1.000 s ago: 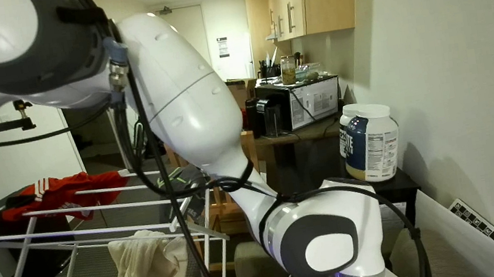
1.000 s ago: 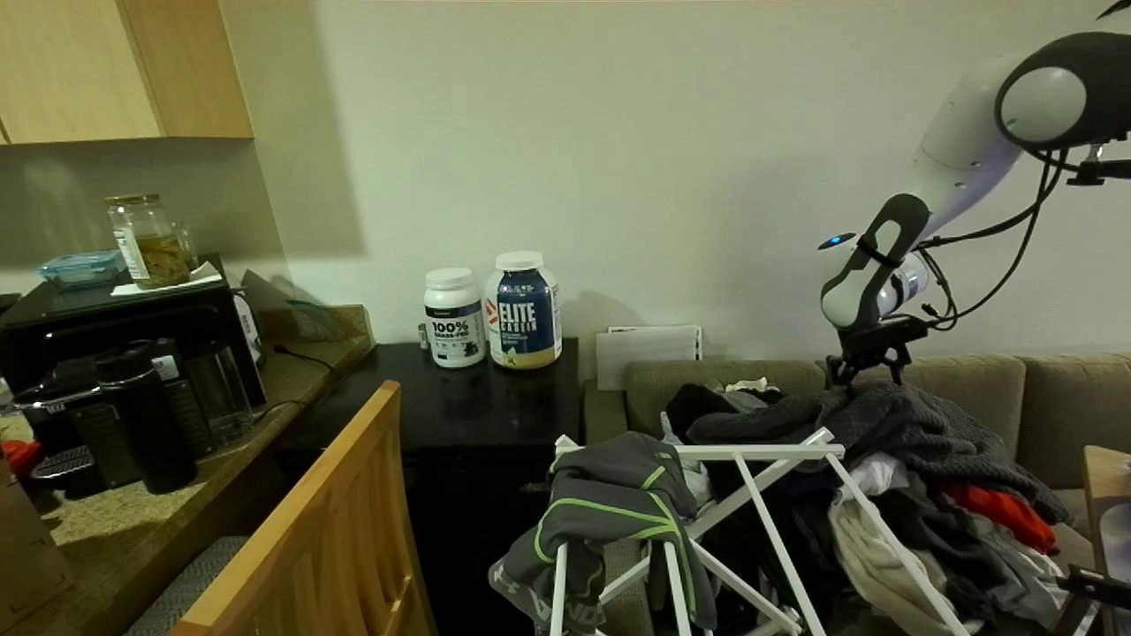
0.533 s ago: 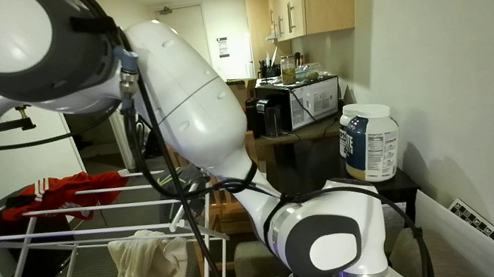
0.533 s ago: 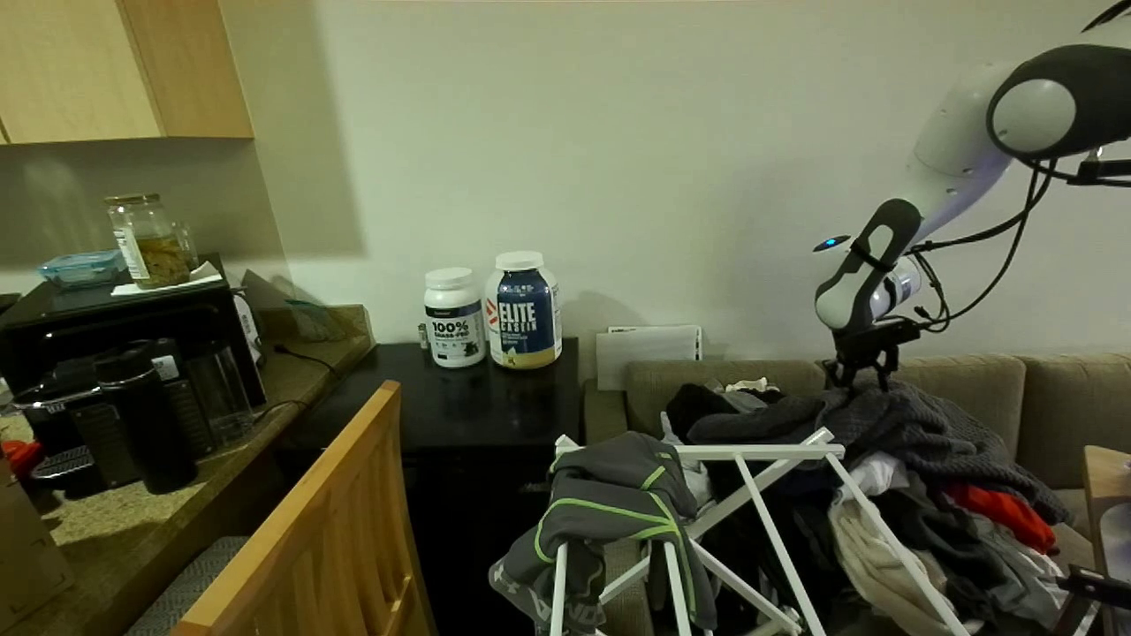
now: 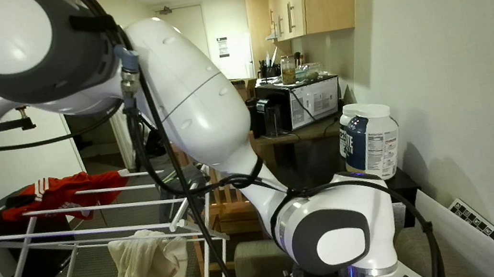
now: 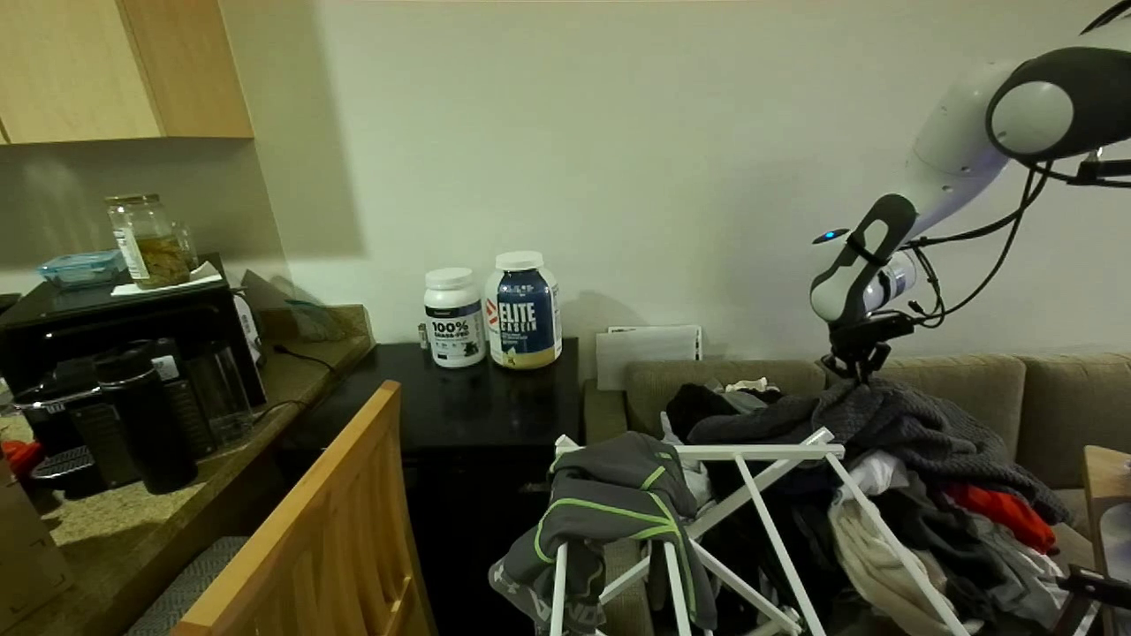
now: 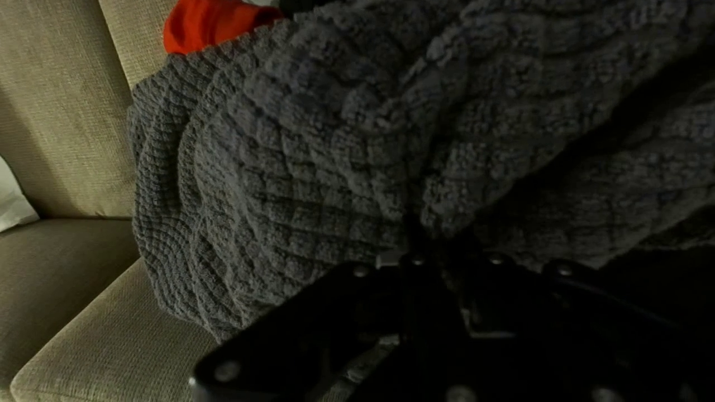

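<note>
The beige sofa [image 7: 123,340] spreads below the hand [image 7: 438,245], which is narrow, pinching a fold of the bunched grey knit [image 7: 313,167] directly beneath it. A red cloth [image 7: 209,25] lies farther from the hand, past the knit's edge. Holding such thick fabric well probably calls for a deep, steady bite.

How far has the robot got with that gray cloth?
Reaching looks done: the fingers are down at the gray cloth. Gripping is in hand: they look shut, with a fold seemingly pinched between them. Lifting is probably left, because the cloth lies spread over the pile of clothes on the couch.
</note>
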Tool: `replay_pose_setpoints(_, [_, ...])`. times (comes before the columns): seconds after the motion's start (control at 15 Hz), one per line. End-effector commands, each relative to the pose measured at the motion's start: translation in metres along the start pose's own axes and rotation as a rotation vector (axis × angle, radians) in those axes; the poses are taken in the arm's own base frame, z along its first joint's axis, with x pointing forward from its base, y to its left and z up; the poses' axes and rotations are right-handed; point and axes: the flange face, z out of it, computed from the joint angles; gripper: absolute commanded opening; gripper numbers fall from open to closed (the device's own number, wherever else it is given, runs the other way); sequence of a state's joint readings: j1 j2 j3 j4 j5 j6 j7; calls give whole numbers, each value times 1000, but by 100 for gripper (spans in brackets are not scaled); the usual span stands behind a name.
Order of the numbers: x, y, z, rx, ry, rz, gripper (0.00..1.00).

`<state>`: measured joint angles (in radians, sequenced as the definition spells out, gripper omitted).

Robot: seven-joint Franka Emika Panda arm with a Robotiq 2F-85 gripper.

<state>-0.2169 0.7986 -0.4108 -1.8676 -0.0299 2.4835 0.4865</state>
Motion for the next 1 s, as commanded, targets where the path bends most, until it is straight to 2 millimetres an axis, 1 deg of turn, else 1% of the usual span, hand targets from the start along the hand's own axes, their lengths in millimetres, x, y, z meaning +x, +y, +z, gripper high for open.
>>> replay_pose_setpoints(0.0, [-12, -4, -24, 38, -17, -12, 0])
replay_pose_setpoints(0.13, [-14, -16, -45, 62, -8, -30, 1])
replay_pose_setpoints(0.2, [-13, -26, -62, 75, 8, -42, 1])
replay_pose_setpoints(0.27, [-13, -34, -76, 88, 19, -52, 1])
replay_pose_setpoints(0.33, [-12, -44, -100, 109, 41, -64, 1])
replay_pose_setpoints(0.4, [-11, -51, -116, 124, 54, -72, 1])
replay_pose_setpoints(0.47, [-8, -60, -141, 146, 74, -81, 1])
replay_pose_setpoints(0.73, [0, -85, -222, 220, 136, -109, 1])
replay_pose_setpoints(0.87, [4, -96, -252, 248, 163, -112, 1])
replay_pose_setpoints(0.93, [7, -101, -263, 259, 177, -110, 1])
